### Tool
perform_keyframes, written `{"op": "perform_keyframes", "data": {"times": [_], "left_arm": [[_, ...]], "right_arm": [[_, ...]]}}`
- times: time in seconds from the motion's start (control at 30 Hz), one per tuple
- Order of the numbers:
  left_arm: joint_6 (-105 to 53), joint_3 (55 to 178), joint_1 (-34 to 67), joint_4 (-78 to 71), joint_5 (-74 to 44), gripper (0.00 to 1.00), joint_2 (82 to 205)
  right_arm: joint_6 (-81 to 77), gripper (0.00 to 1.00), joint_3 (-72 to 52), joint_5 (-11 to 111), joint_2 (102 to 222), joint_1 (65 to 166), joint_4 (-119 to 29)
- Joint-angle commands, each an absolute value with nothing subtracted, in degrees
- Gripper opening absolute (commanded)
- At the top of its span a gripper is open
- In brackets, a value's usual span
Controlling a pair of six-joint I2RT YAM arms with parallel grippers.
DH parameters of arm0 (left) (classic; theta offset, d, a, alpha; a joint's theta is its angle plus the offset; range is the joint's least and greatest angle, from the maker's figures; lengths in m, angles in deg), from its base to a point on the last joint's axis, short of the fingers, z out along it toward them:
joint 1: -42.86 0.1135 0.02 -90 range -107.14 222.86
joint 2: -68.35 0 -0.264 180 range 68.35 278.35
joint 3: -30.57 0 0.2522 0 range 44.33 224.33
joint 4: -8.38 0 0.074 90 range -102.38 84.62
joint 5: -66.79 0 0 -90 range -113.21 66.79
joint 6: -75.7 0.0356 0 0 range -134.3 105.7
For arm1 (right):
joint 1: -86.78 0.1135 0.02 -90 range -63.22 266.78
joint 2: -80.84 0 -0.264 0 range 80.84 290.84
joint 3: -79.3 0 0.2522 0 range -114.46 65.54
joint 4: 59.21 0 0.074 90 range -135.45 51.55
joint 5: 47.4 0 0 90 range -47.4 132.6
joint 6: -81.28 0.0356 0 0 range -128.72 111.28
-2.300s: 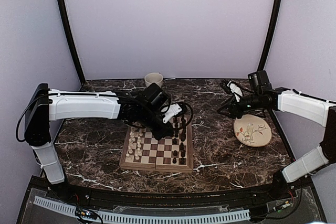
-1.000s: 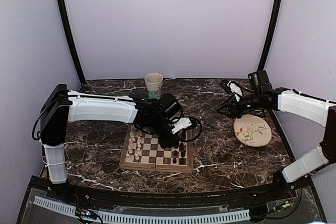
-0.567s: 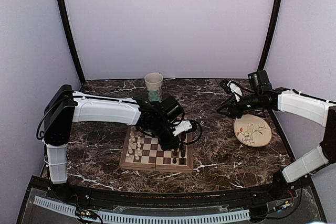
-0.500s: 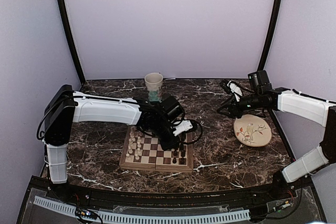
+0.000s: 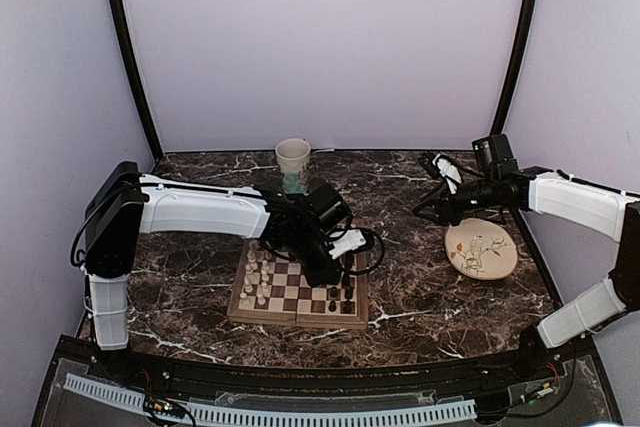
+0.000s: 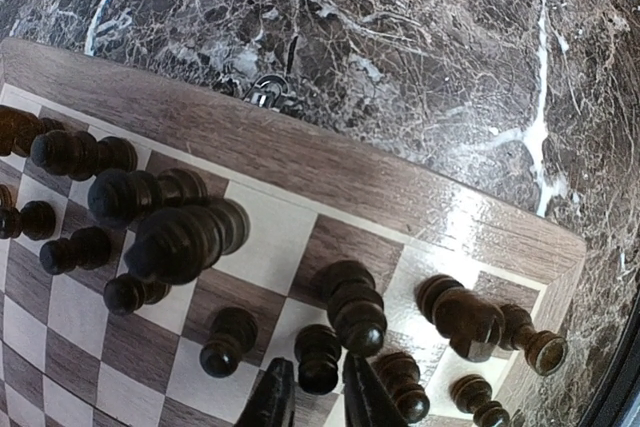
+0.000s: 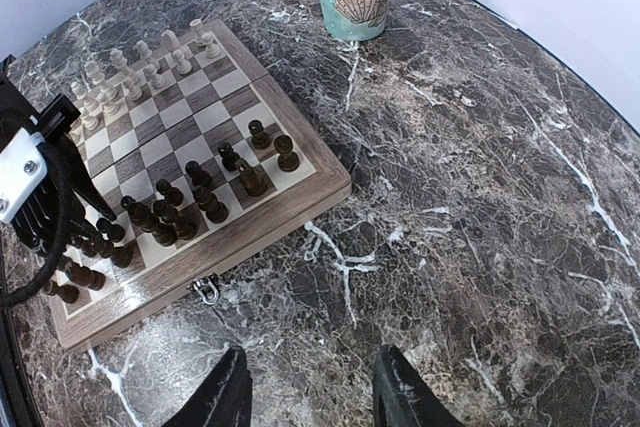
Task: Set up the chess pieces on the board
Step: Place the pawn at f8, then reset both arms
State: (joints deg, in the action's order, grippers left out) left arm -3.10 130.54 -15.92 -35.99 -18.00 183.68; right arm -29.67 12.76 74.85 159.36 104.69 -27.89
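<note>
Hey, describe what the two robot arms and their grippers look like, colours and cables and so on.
Both the left arm and right arm have white shells on the long links and black joints. Black cable loops by the left wrist, beside a white block. The left gripper and right gripper have slim black fingers.

We see soft, even light from above, faint glare on the board (image 6: pixel 470 237), and the nearest dark pieces (image 6: pixel 185 242) blurred at the left wrist

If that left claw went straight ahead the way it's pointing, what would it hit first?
Most likely the dark pawn standing right between the left gripper's jaws, then the board beneath it.
</note>
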Motion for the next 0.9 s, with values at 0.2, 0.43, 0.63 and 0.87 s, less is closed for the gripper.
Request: {"op": "perform_keyframes", "data": {"times": [0.2,0.43,0.63,0.87], "left_arm": [[-4.12,131.07,-16.37,-38.61,-19.64,0.20,177.02],[-1.74,129.26,-16.22,-40.11,-22.86,0.23,168.42],[-3.90,128.96,-10.54,-37.06,-29.49,0.26,162.21],[-7.02,127.63,-3.49,-29.03,-40.24,0.52,154.20]], "right_arm": [[-29.64,0.42,11.15,75.23,159.01,104.40,-27.26],[-30.47,0.42,3.01,73.65,158.43,104.42,-20.31],[-30.25,0.40,-6.94,71.17,158.80,104.42,-13.20],[-25.63,0.42,-13.86,62.49,154.87,103.98,-13.65]]}}
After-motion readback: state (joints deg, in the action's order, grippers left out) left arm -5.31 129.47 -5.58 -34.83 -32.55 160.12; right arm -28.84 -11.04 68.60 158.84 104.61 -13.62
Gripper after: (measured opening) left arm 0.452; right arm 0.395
